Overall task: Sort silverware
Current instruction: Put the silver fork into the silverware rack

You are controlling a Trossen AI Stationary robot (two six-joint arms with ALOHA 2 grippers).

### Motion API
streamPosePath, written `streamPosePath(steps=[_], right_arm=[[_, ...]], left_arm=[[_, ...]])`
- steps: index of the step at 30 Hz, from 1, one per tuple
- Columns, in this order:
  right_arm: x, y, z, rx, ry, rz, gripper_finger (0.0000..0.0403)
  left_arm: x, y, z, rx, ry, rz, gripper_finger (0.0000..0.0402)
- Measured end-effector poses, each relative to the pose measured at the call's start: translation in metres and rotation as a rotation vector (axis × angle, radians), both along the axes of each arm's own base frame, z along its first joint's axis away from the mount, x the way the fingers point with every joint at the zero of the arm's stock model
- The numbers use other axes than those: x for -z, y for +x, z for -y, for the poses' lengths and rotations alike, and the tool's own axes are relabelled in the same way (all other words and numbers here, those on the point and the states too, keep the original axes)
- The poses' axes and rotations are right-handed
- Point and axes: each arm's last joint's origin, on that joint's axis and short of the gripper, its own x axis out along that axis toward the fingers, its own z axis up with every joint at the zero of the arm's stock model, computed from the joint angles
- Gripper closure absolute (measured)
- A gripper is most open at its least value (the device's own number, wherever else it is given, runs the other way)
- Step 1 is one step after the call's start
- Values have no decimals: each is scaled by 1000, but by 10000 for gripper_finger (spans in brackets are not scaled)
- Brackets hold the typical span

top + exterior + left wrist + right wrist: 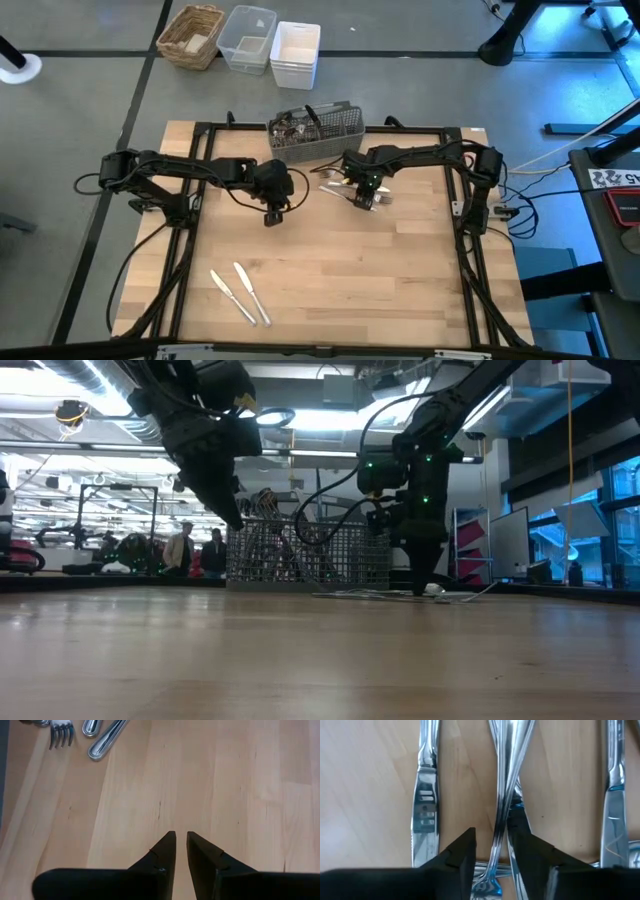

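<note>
Right gripper straddles two crossed silverware handles, not yet clamped, near the table's far edge. Left gripper hovers nearly closed, empty. Two knives lie by the near edge.

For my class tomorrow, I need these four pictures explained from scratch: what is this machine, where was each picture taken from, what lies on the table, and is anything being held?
This is a robot with two dark arms at a wooden table; each arm ends in a two-finger end effector. One picture looks straight down, one looks level across the tabletop, and two come from cameras on the arms' wrists.

At the table's far edge stands a grey mesh caddy with cutlery in it. Two knives lie near the front edge, and a loose pile of cutlery lies under the right arm.

The right end effector is low over that pile, its fingers on either side of crossed handles; whether it grips them yet is unclear. The left end effector is above bare wood, nearly closed, holding nothing.
</note>
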Motion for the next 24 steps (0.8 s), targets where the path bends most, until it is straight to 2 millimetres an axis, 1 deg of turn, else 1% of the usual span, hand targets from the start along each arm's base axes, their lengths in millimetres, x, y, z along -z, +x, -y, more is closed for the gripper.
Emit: streamPosePath(steps=[12,14,24], right_arm=[[1,-1,2,8,-46,-17,390],[0,-1,2,8,-46,-17,396],[0,-1,1,8,-44,-23,399]], left_arm=[[0,0,0,5,4,0,361],[0,0,0,5,4,0,361],[0,0,0,6,5,0,361]])
